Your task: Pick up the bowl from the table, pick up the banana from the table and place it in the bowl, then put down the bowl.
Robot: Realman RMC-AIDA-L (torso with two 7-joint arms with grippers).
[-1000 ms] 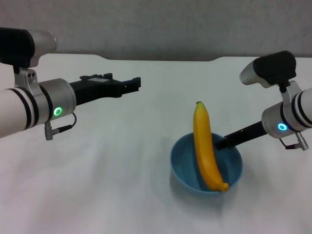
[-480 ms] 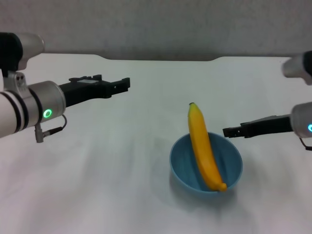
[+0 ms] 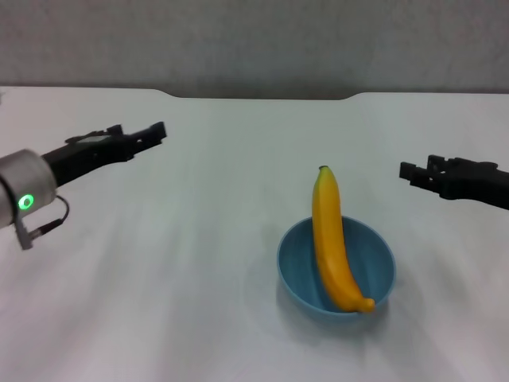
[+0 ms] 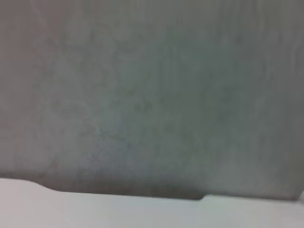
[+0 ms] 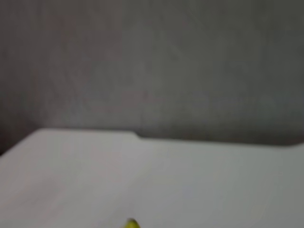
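One light-blue bowl [image 3: 336, 270] sits on the white table [image 3: 199, 302], nearest the camera, right of centre. Banana [image 3: 334, 239] lies in it, one end low against the near rim, stem end propped over the far rim. Farther back, left gripper [image 3: 151, 133] hangs above the table's left side, right gripper [image 3: 413, 173] above its right; both well apart from the bowl, holding nothing, finger state not discernible.
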